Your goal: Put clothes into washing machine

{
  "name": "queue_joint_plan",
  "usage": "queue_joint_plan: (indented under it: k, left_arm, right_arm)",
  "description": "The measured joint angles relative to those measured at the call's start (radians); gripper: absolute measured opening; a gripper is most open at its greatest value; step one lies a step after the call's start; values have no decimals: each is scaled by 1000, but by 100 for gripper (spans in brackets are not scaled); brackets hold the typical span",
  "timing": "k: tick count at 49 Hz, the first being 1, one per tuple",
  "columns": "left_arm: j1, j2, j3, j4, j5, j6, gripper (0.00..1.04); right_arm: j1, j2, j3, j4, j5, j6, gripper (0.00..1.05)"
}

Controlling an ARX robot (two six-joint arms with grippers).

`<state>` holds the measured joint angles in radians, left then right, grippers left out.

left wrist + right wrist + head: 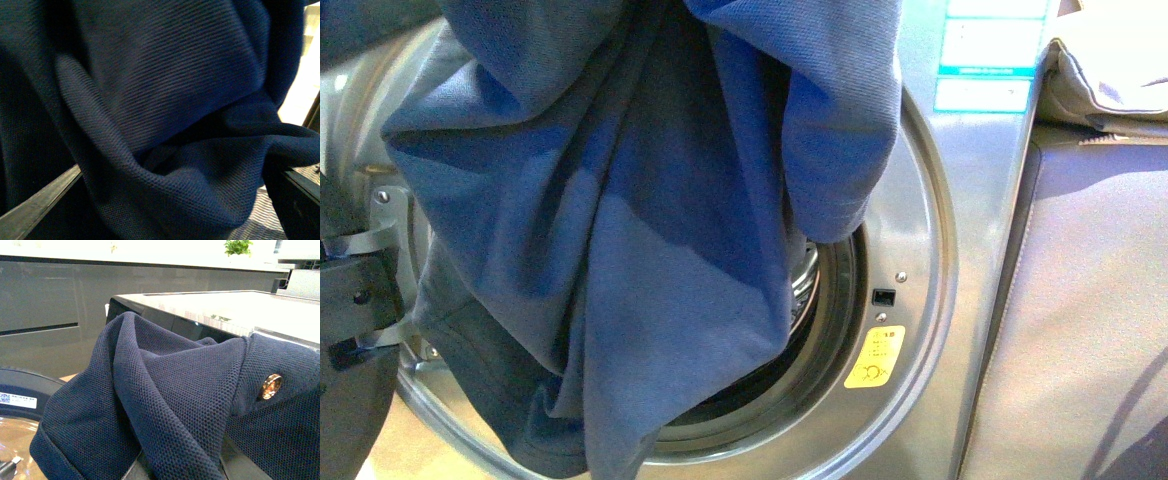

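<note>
Large navy-blue knit garment [620, 230] hangs before porthole of silver-grey front-loader washing machine [920, 250]. My left pincer [182, 170] fingers apart, cloth bunched between. Cloth covers my right pincer: grip unclear.

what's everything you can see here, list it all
washing machine: one, silver-grey, behind the garment
navy garment: one, dark blue, hanging before its porthole
gold button: one, on the garment
yellow sticker: one, right of the porthole
energy label: one, blue-white, machine's upper right
folded fabric: one, beige, atop the cabinet
cabinet: one, grey-beige, right of the machine
plant: one, green, far background
left gripper: one, dark fingers wide apart, garment between
right gripper: covered by garment, state unclear
</note>
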<state>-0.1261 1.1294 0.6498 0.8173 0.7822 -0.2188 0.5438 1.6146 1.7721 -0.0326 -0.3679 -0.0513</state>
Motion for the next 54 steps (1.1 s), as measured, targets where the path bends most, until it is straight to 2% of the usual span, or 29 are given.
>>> queue_joint_plan:
  k: [10,25,40,54]
  left_arm:
    - [-114,6,13,2,-109,-18,98]
    - [-221,65,64,1,-259,-1,98]
    - [-332,201,171,58,-499,29,98]
    - [-433,295,264,68,-814,99,98]
  right_arm:
    - [0,0,0,0,0,0,9]
    - [0,0,0,0,0,0,9]
    - [0,0,0,0,3,0,9]
    - [0,0,0,0,4,0,9]
